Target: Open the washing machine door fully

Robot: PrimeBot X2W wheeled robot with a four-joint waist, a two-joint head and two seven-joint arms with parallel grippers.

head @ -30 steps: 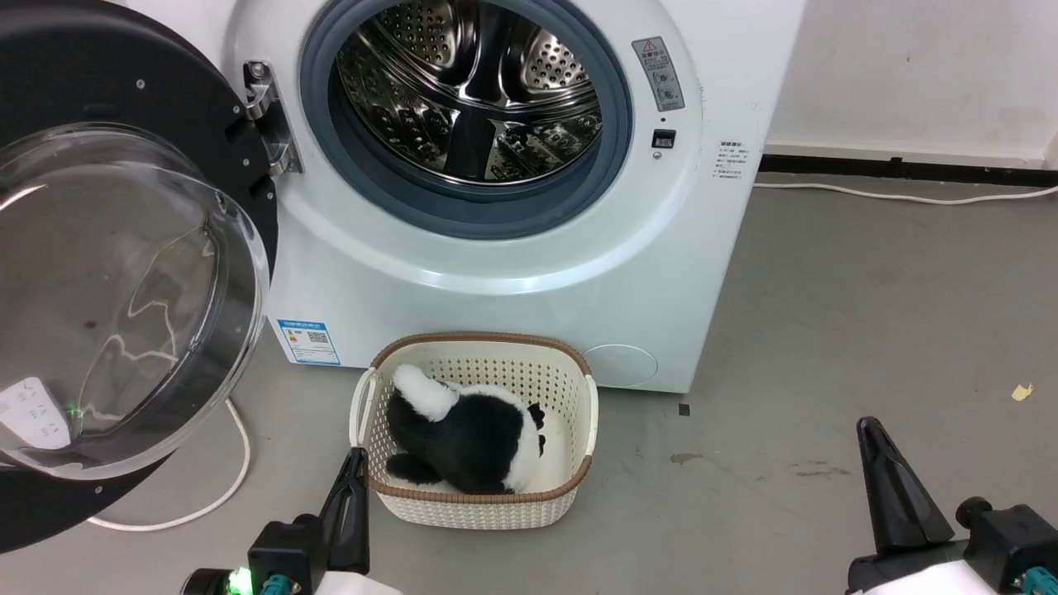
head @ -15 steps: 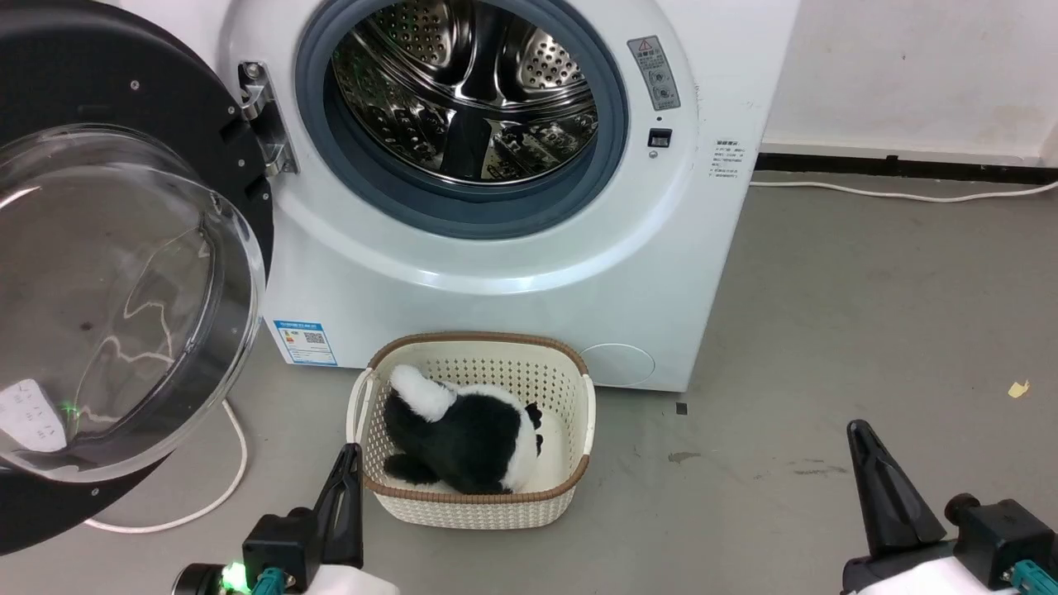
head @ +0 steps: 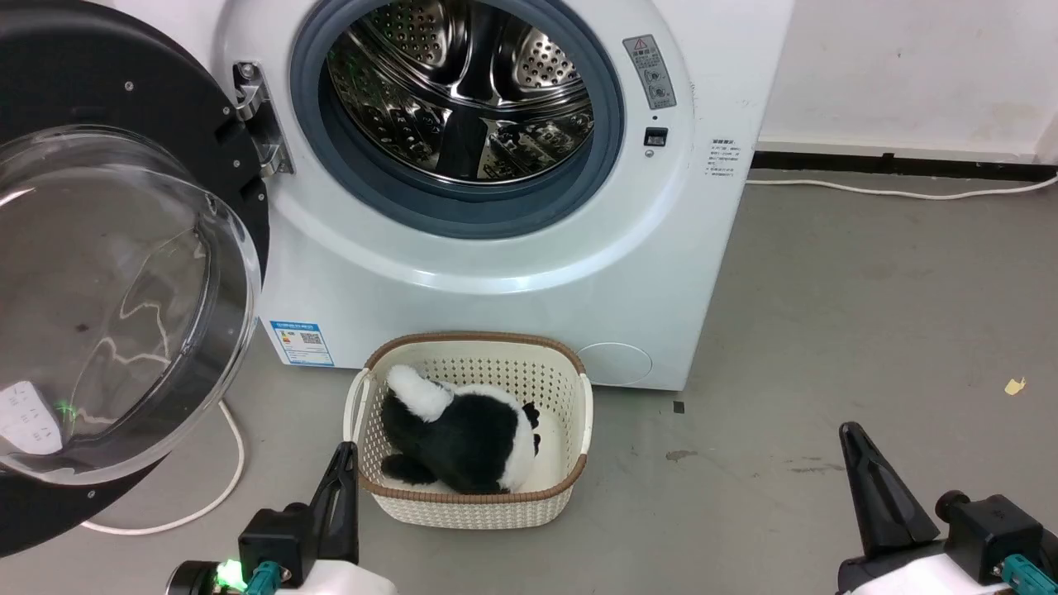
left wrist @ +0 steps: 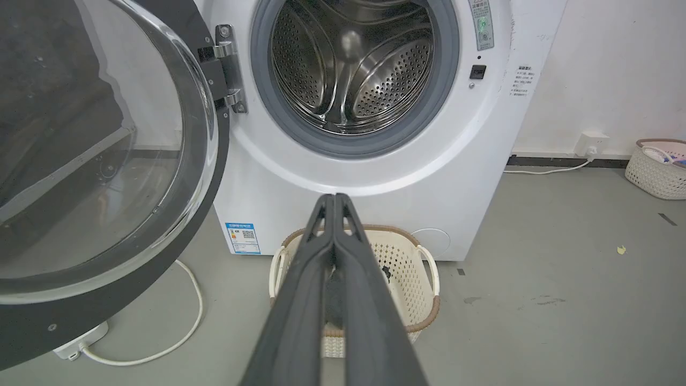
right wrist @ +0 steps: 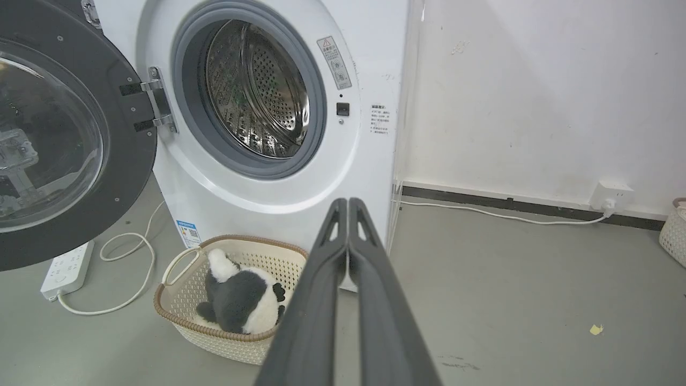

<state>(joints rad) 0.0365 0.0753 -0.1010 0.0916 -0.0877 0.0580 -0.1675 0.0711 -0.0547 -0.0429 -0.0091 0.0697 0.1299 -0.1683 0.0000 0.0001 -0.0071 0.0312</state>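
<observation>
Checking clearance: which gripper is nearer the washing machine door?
Left. The left gripper hangs low, just right of the washing machine door; the right gripper is far across the floor.

Wide-open washing machine door (left wrist: 102,161)

The floor (head: 868,314) before me is smooth grey concrete under soft, even light, marked by a few dark stains (head: 682,455) and one yellow scrap (head: 1014,385) off to my right. A white wall (head: 909,66), scuffed in places, rises above a black skirting strip (head: 893,161). A white cable (head: 901,195) runs along the foot of that wall to a wall socket (right wrist: 611,194). On my left a white power strip (right wrist: 67,268) lies on the floor, its cord (head: 223,487) looping beside it. A pale woven basket (left wrist: 656,169) stands against the wall, far right.
</observation>
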